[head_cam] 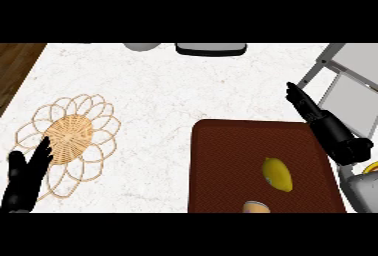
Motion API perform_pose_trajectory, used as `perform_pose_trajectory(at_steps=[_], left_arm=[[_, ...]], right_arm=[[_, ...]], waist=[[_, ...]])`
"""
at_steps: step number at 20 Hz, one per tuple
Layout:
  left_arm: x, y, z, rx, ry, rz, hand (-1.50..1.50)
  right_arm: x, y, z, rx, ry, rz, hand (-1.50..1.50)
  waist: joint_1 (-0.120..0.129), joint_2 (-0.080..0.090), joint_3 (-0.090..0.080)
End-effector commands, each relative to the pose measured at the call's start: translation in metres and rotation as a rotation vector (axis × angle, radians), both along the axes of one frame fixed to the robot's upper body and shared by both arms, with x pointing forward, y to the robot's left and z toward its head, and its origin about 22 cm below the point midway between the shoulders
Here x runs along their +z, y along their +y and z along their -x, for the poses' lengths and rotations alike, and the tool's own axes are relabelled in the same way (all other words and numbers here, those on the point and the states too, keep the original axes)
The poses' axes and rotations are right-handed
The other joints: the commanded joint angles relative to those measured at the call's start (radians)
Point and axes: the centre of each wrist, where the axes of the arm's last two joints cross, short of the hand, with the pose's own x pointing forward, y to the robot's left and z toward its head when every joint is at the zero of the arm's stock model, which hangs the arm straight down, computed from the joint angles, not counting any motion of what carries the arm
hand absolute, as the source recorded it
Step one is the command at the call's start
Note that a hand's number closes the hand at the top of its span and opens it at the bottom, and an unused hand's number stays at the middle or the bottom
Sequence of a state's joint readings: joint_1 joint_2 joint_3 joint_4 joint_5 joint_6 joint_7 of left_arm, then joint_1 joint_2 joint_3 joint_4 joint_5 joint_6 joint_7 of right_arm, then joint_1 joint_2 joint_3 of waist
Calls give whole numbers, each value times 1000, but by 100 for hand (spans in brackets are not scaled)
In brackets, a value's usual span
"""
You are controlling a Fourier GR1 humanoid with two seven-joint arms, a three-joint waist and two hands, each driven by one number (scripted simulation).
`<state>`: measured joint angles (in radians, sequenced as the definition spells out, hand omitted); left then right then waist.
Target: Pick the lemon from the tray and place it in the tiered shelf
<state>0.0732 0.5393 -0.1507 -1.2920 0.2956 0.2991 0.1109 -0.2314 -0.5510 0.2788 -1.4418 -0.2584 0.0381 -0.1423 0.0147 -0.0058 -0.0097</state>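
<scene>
We find the lemon (277,174) lying on the tray (229,150) at four o'clock. The right robot hand (332,132) sits at three o'clock, fingers straight, apart and empty (the left robot hand (23,180) rests open at eight). Risk: a sidelong reach could roll the lemon against the orange item (256,206) nearby.

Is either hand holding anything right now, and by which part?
Nothing is held. The left hand and right hand are open; the lemon lies on the tray.
</scene>
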Motion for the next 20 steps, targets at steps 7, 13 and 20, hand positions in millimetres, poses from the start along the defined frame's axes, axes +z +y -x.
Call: perform_pose_trajectory(at_steps=[7, 13, 20], left_arm=[[49, -70, -52, -285, -343, 66, 0], [56, -120, -64, -413, -419, 98, 0], [53, -134, -66, -439, -409, 104, 0]], right_arm=[[-40, 14, 1, -148, 170, -695, -150], [-67, -75, 25, -670, -47, 47, -150], [-101, -94, 56, -614, -173, -290, -150]], waist=[[-92, 18, 56], [-51, 15, 13], [-20, 6, 11]])
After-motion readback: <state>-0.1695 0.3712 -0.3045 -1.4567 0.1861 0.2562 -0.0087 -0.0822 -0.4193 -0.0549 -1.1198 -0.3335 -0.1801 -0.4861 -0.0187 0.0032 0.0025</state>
